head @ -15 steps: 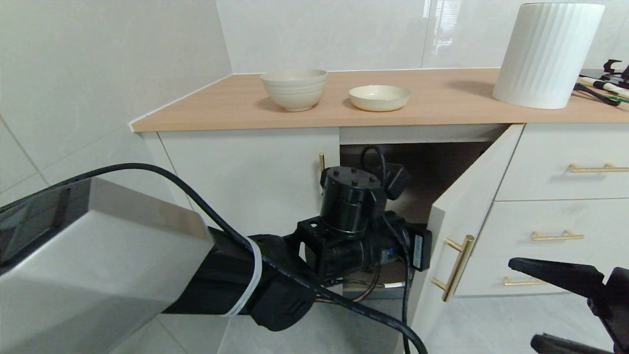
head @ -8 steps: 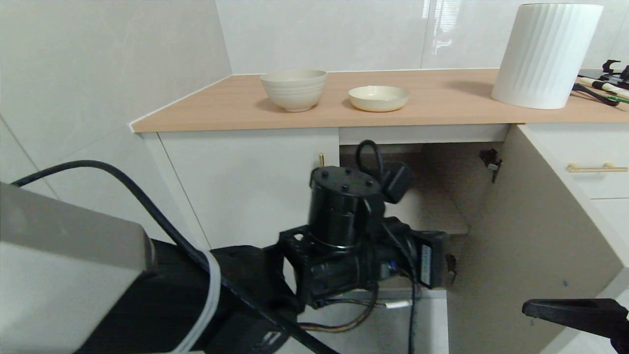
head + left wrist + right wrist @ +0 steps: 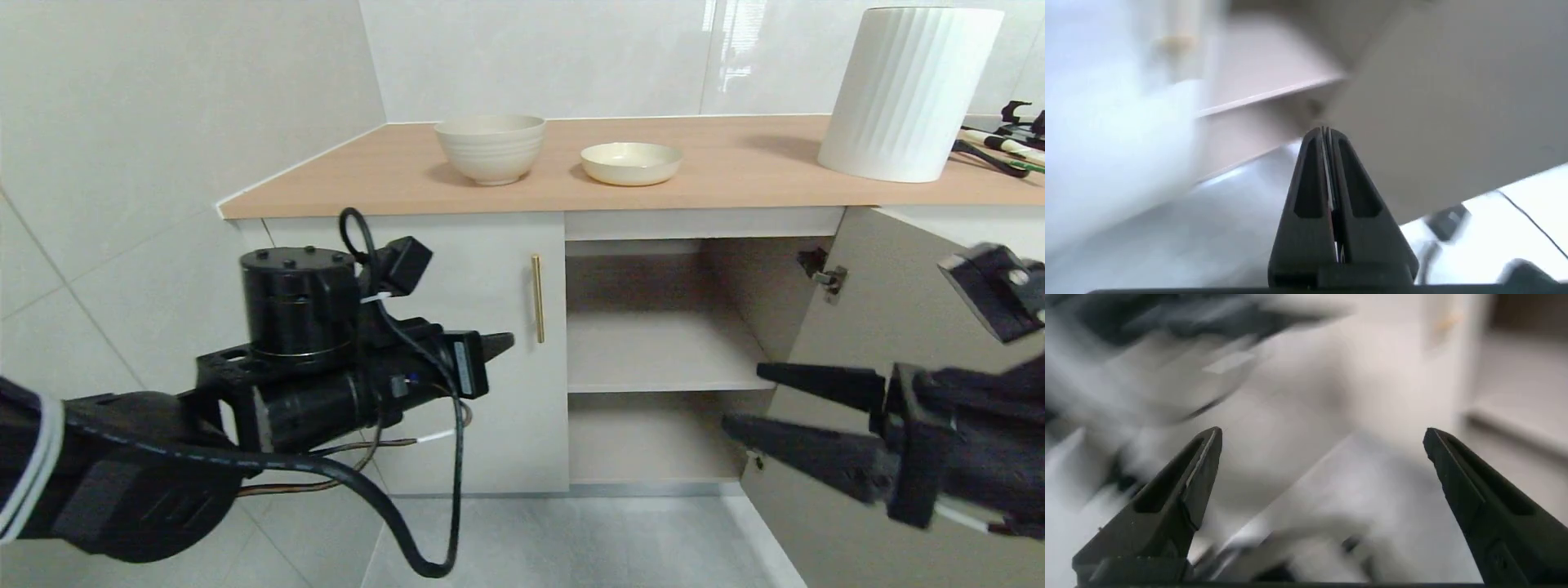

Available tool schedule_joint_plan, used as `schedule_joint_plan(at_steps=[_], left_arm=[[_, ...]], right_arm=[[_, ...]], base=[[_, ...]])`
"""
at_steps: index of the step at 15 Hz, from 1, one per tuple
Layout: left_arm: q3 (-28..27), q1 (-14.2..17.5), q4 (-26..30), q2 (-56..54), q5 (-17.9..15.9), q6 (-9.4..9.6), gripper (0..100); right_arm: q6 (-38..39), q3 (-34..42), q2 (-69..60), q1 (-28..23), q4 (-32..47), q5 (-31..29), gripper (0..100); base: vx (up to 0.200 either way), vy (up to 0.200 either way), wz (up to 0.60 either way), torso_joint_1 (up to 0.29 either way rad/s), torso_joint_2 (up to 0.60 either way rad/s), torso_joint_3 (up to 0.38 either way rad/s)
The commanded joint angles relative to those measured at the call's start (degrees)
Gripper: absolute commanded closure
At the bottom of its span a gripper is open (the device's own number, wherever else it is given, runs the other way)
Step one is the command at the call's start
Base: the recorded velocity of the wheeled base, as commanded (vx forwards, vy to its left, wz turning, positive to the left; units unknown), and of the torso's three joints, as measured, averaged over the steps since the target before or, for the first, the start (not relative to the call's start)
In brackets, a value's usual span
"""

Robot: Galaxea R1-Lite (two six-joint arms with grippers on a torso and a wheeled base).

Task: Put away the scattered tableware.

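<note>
The left arm was held level at the near left, its gripper pressed together on nothing and pointed toward the closed cabinet door and its brass handle. The right gripper was stretched in from the right, its fingers spread wide and empty, before the open cabinet's lower shelf. Farther back, on the countertop, a ribbed bowl and a shallow dish were set near each other, well apart from a tall white ribbed container.
</note>
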Motion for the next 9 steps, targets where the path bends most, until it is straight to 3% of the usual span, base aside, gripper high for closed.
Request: schedule_joint_plan(at_steps=[1,4,5,6,9], left_arm=[[5.83,6.7,-0.03,-7.19,-0.1,0.12,100],[8.03,9.78,0.32,-10.18,-0.28,0.12,100],[8.47,9.78,0.32,-10.18,-0.19,0.82,0],[8.73,9.78,0.06,-10.27,-0.1,2.23,0],[9.96,9.78,0.06,-12.91,-0.45,3.02,0]], right_arm=[[-0.03,-10.99,12.07,-7.09,1.62,-1.32,0],[-0.11,-19.87,14.09,-9.46,12.52,-1.59,0],[-0.11,-20.05,13.92,-9.46,12.96,-1.76,0],[-0.11,-19.52,13.56,-9.46,13.05,-2.73,0],[-0.91,-17.06,11.37,-9.2,12.96,-4.4,0]], base=[[0.0,0.0,0.0,0.0,0.0,0.0],[0.0,0.0,0.0,0.0,0.0,0.0],[0.0,0.0,0.0,0.0,0.0,0.0],[0.0,0.0,0.0,0.0,0.0,0.0],[0.0,0.0,0.0,0.0,0.0,0.0]])
